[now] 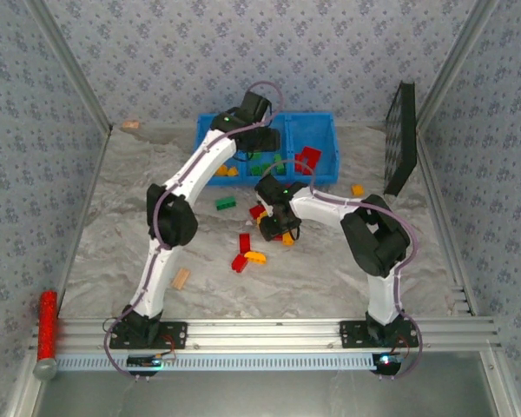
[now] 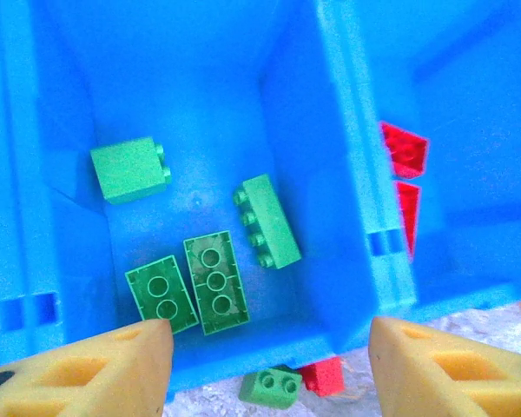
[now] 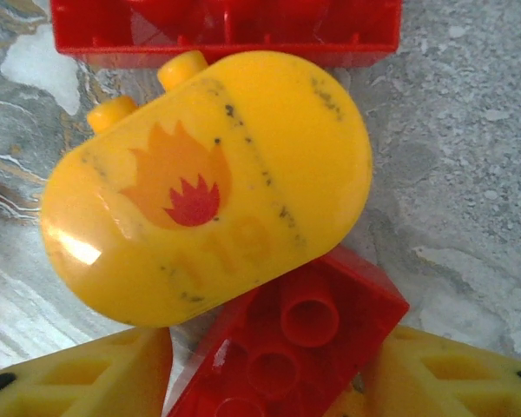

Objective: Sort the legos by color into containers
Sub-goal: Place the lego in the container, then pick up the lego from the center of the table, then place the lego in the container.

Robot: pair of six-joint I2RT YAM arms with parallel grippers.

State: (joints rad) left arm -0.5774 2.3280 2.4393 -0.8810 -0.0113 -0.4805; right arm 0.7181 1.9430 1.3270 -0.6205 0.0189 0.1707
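Observation:
The blue bin (image 1: 323, 118) stands at the back of the table. My left gripper (image 1: 259, 146) hangs over its middle compartment, open (image 2: 269, 352) with nothing between the fingers; several green legos (image 2: 215, 281) lie below it. Red legos (image 2: 404, 148) lie in the right compartment beyond the divider (image 2: 343, 208). My right gripper (image 1: 274, 228) is low over the loose pile, open (image 3: 269, 378), its fingers either side of an upside-down red lego (image 3: 300, 334). A rounded yellow lego with a flame print (image 3: 208, 182) rests against that one.
Loose legos lie mid-table: a green one (image 1: 226, 203), red ones (image 1: 244, 241), an orange one (image 1: 357, 189). A green lego (image 2: 271, 387) and a red one (image 2: 324, 375) sit just outside the bin. Wooden block (image 1: 181, 278), red cylinder (image 1: 47, 323), black grid panel (image 1: 403, 139).

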